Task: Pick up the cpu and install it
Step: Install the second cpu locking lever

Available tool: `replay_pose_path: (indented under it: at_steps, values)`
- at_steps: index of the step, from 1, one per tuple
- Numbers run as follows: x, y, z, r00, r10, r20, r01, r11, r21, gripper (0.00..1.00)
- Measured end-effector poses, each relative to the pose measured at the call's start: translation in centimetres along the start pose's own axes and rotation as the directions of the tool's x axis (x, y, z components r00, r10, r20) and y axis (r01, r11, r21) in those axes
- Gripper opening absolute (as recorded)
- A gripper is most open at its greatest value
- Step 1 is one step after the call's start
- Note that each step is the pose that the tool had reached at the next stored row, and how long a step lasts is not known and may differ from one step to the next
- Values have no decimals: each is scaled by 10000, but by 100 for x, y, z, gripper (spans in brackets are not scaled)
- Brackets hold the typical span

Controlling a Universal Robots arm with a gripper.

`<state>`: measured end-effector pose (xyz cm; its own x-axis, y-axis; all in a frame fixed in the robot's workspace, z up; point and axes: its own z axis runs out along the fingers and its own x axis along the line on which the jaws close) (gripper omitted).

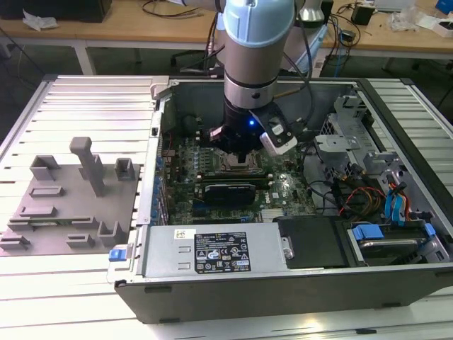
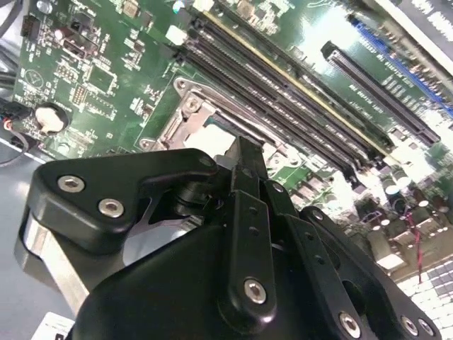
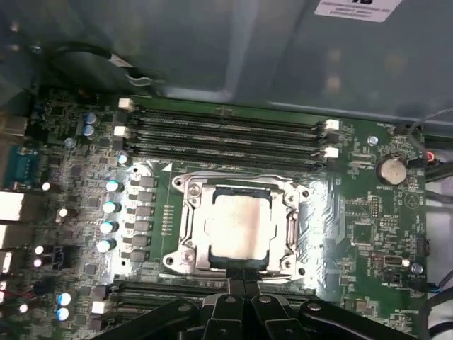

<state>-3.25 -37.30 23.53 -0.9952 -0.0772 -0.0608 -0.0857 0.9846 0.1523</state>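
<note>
Black fingers (image 3: 244,287) meet just above the seated cpu (image 3: 237,225).

end effector (image 3: 244,301) — rear cut off | cpu (image 2: 216,142) — partly hidden behind linkage

Flat square silvery-white metal-topped cpu (image 3: 237,224) showing pale grey with a thin darker rim, inside a shiny silver square metal socket frame (image 3: 185,234). Green printed motherboard (image 3: 368,212) carrying black long memory slots (image 3: 226,131) with white end clips. Black jointed end effector (image 2: 248,177) showing silver bolt heads. Arm's light-blue and silver round wrist housing (image 1: 251,42) glowing with a small blue light. Dark grey open steel computer case (image 1: 283,287), bright blue plastic drive tabs (image 1: 368,231), orange and red wire bundle (image 1: 354,195). Grey slatted metal desk (image 1: 78,95) holding a matte grey moulded fixture tray (image 1: 67,195).
</note>
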Motion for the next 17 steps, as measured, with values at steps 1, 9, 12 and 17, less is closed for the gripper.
replay_pose_path:
  at_steps: [1,9,12,17]
  values:
    - [-8,25,4,10000,5,1,-5,10000,1,11]
    - [-25,140,-16,10000,21,4,-21,10000,5,11]
    - [-25,140,-18,10000,21,3,-21,10000,6,11]
    - [-26,140,-20,10000,21,2,-21,10000,6,11]
